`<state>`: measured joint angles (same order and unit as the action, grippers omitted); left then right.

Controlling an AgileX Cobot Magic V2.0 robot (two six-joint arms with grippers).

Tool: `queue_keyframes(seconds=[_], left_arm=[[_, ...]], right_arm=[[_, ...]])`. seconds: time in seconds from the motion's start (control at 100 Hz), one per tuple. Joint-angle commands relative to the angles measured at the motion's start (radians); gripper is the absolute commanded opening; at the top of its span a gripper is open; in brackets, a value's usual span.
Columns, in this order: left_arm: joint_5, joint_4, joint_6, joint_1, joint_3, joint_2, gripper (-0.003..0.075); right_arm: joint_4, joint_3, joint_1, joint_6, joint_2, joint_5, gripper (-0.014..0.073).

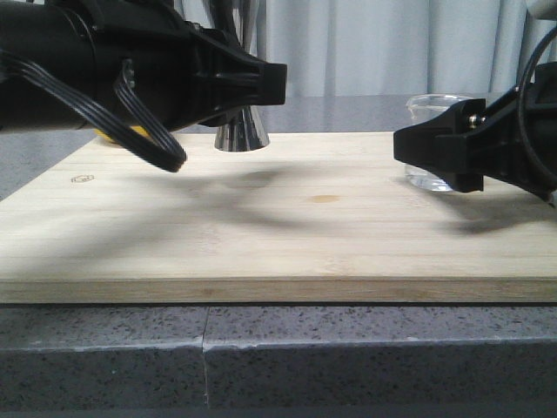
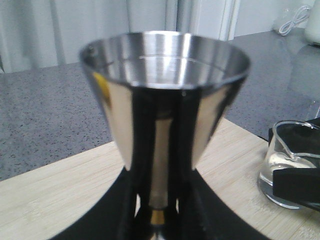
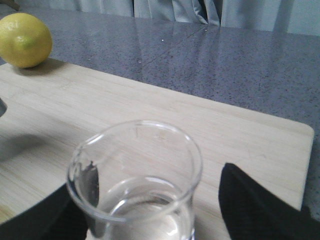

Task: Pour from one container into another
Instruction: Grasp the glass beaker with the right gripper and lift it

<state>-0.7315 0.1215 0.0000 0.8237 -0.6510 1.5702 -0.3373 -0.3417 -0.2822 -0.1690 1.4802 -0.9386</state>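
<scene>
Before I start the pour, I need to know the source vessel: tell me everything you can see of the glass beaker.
The glass beaker is small, clear and straight-walled, with a rounded rim, a pour lip and faint printed marks. It stands upright near the right end of the wooden board, with a little clear liquid at the bottom. The right end effector straddles it, its dark fingers on either side; contact cannot be confirmed. It stands apart from the jigger.

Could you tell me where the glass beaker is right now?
In the front view, the glass beaker stands at the wooden board's far right, between the right gripper's fingers.
</scene>
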Motion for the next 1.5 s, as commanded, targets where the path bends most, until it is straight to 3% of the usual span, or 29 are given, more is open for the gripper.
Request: queue_keyframes(seconds=[0.0, 0.24, 0.43, 0.57, 1.01, 1.16, 1.3, 1.49], left_arm=[[-0.087, -0.003, -0.011, 0.009, -0.029, -0.044, -0.0019], [-0.087, -0.003, -0.011, 0.009, -0.029, -0.044, -0.0019], [-0.087, -0.003, -0.011, 0.009, -0.029, -0.044, -0.0019], [-0.087, -0.003, -0.011, 0.009, -0.029, -0.044, -0.0019], [-0.087, -0.009, -0.061, 0.009, -0.029, -0.044, -0.0019], [-0.069, -0.097, -0.075, 0.009, -0.029, -0.044, -0.0019], [-0.025, -0.122, -0.145, 0.009, -0.029, -0.044, -0.0019], [-0.015, -0.165, -0.173, 0.009, -0.029, -0.044, -0.0019]], right_arm=[[0.012, -0.027, 0.007, 0.010, -0.014, -0.103, 0.0470], [-0.002, -0.027, 0.007, 0.010, -0.014, -0.103, 0.0449], [-0.017, -0.027, 0.007, 0.010, -0.014, -0.123, 0.0304], [-0.046, -0.021, 0.005, 0.010, -0.014, -0.166, 0.0246], [-0.123, 0.004, 0.005, 0.008, -0.014, -0.255, 0.0244], [-0.124, -0.002, 0.005, 0.008, -0.018, -0.262, 0.0244], [-0.130, -0.044, 0.005, 0.008, -0.031, -0.215, 0.0244], [-0.200, -0.164, 0.005, -0.005, -0.064, -0.031, 0.0244]])
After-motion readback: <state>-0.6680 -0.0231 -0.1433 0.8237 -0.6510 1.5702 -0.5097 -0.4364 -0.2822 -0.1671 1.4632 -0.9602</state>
